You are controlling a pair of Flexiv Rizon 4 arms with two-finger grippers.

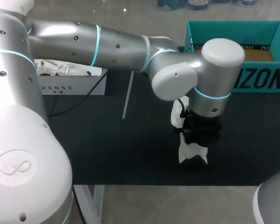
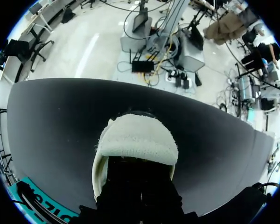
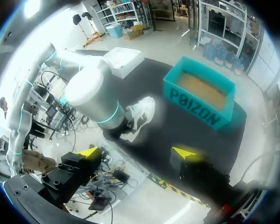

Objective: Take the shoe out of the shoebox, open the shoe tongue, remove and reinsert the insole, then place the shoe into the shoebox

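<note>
One light, soft shoe, lower centre, is judged best gripped at its collar. The left tool is shut; the right tool is parted.

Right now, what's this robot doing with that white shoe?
The left arm reaches across the black table, and the left gripper is down on the white shoe near the table's front edge. Whether it actually grips the shoe can't be seen. The shoe is out of the teal shoebox, which sits open at the back with nothing showing inside. The right gripper hangs off to the side of the table, open and holding nothing.
</note>
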